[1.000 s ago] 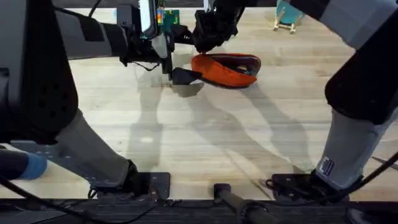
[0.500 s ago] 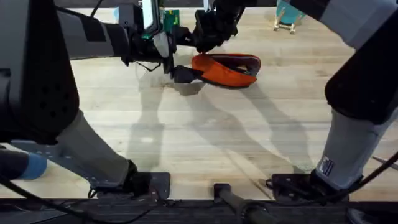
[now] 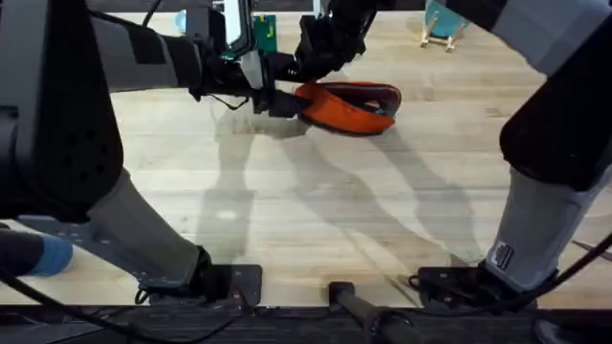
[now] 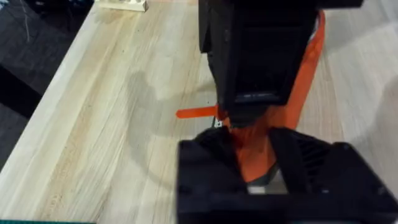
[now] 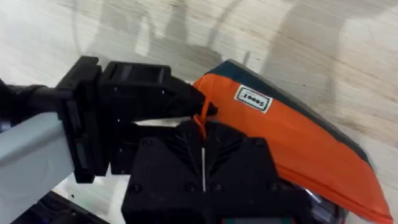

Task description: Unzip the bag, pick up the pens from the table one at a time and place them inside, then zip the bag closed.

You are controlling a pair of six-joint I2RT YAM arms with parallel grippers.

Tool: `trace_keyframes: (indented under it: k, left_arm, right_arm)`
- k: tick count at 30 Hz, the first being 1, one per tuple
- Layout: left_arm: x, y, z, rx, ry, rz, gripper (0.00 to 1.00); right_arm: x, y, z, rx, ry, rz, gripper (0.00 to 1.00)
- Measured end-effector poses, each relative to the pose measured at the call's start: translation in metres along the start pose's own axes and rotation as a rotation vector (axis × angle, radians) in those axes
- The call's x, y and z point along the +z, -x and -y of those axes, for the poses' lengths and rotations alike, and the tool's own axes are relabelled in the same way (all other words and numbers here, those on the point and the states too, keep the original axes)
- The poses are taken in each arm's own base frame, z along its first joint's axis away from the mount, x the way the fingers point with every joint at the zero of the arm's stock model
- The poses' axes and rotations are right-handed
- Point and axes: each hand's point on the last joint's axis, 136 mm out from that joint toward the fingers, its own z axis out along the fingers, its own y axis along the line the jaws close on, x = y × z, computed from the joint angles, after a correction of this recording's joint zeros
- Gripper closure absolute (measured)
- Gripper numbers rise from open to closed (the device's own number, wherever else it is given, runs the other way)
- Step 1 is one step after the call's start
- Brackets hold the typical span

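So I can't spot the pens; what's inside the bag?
Cannot tell. The bag shows orange fabric and a dark top edge; both grippers crowd its end, its open mouth showing a dark inside. No pens visible.

One bag (image 3: 349, 107) is counted, an orange pouch lying on the single wooden table (image 3: 316, 210), with its end held between the two grippers. Two grippers are counted: the left gripper (image 3: 279, 99) at the pouch's end, and the right gripper (image 3: 316, 57) just above and beside it. One white label (image 5: 253, 99) is seen on the pouch, close beside the right gripper. One thin orange strip (image 4: 196, 112) is seen projecting just beside the left gripper.
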Motion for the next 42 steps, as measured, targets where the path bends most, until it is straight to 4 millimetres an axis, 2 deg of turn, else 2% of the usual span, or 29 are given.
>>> trace_keyframes:
  k: [5, 8, 12, 31, 42]
  left_arm:
    - [0.0, 0.0, 0.0, -0.001, 0.001, -0.002, 0.843]
    - [0.0, -0.001, 0.0, -0.001, 0.002, -0.003, 0.91]
    - [0.0, -0.001, 0.0, -0.001, 0.002, -0.003, 0.948]
    - [0.0, -0.001, 0.0, -0.001, 0.002, -0.004, 0.954]
    - [0.001, -0.001, 0.0, 0.0, 0.001, -0.006, 0.956]
  right_arm:
    - [0.0, 0.0, 0.0, 0.0, 0.0, -0.002, 0.971]
    - [0.0, -0.001, 0.0, 0.0, 0.0, -0.003, 0.971]
    - [0.0, -0.001, 0.0, -0.008, 0.0, -0.003, 0.971]
    - [-0.001, -0.007, 0.004, -0.114, -0.021, -0.027, 0.971]
    - [-0.003, -0.01, 0.015, -0.158, -0.08, -0.043, 0.971]
